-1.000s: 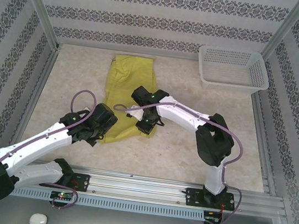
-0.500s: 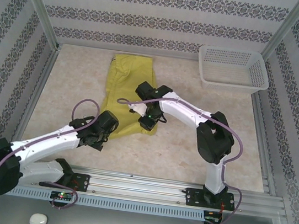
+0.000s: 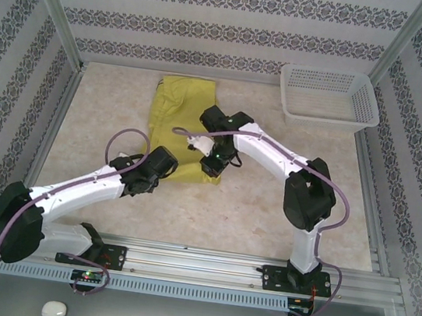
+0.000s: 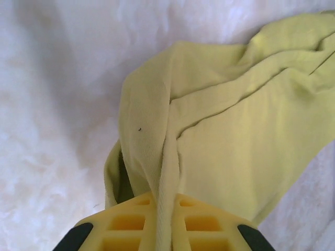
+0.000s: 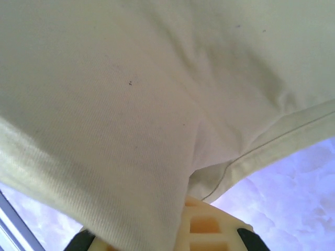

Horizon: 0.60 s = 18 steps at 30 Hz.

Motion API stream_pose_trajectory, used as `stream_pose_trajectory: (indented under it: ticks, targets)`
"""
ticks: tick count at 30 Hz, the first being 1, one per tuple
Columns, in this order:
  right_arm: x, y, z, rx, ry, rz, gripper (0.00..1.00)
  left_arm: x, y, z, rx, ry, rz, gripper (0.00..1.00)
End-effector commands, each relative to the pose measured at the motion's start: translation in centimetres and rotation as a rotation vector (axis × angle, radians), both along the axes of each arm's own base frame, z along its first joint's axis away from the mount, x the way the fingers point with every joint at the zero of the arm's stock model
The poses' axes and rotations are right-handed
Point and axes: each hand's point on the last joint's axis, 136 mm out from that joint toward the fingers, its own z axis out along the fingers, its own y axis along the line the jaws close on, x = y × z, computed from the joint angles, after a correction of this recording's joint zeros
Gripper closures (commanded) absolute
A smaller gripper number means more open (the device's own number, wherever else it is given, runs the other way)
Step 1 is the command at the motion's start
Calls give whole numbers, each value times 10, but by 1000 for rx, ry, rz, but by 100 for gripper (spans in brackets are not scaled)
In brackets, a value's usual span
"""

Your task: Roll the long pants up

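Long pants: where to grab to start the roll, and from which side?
Grip the near hem, one gripper per corner, coming in from the near side. The long pants lie flat lengthwise, near to far, so that free end can curl toward the far end. The left gripper and right gripper are both pinched on that edge.

The top view is bright and even, sharp all over, with only soft grey shadows on the table [image 3: 267,205]. In the left wrist view the long pants [image 4: 235,157] look clear, but the table [image 4: 52,104] at 9 o'clock glows white and washed out. In the right wrist view the cloth is very close, dim and blurry, with a blue-white glow at 4 o'clock.
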Motion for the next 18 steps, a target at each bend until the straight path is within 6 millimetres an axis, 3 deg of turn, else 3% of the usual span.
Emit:
stream_pose_trajectory:
  ticks: [1, 6, 10, 15, 18]
  targets:
    - [8, -7, -7, -17, 51, 7, 100, -9, 47, 5, 241, 78, 67, 88]
    - [17, -4, -23, -15, 107, -1, 100, -3, 51, -14, 298, 183, 62, 76]
    - [14, -4, -39, -35, 144, 2, 100, -5, 53, -33, 354, 294, 59, 73]
    - [11, -6, -48, -49, 172, 5, 100, -7, 62, -58, 376, 443, 74, 81]
    - [11, -4, -50, -44, 177, 5, 100, 0, 67, -64, 380, 458, 83, 87]
